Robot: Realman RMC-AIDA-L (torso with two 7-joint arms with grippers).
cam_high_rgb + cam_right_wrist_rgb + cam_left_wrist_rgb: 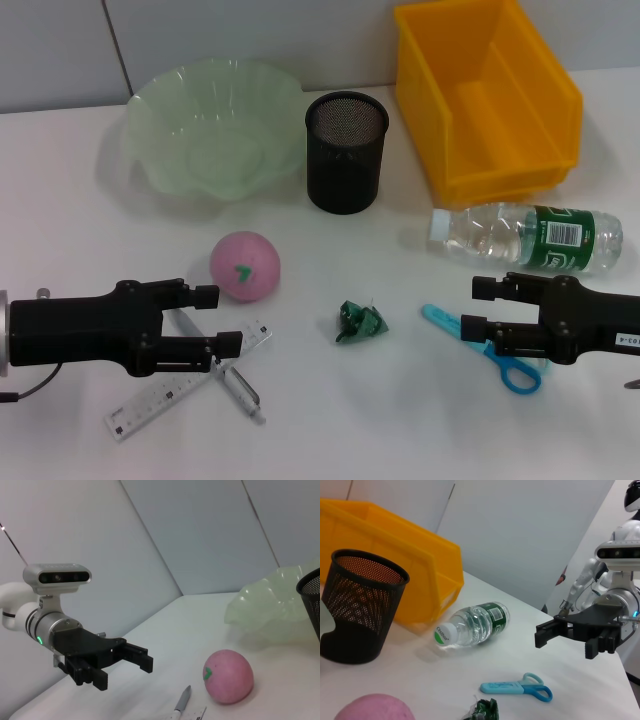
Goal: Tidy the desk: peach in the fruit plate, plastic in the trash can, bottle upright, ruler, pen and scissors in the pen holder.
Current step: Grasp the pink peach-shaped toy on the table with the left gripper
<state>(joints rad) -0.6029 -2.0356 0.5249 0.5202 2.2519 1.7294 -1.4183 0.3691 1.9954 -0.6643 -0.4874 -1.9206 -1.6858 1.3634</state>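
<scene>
The pink peach lies on the white desk below the green fruit plate. A crumpled green plastic scrap lies mid-desk. The water bottle lies on its side at the right. Blue scissors lie under my right gripper, which is open and empty. A ruler and a grey pen cross beneath my left gripper, also open and empty. The black mesh pen holder stands upright at centre back, with the yellow trash bin to its right.
A grey wall runs behind the desk. The desk's right edge shows in the left wrist view beyond the scissors. The peach and the pen tip show in the right wrist view.
</scene>
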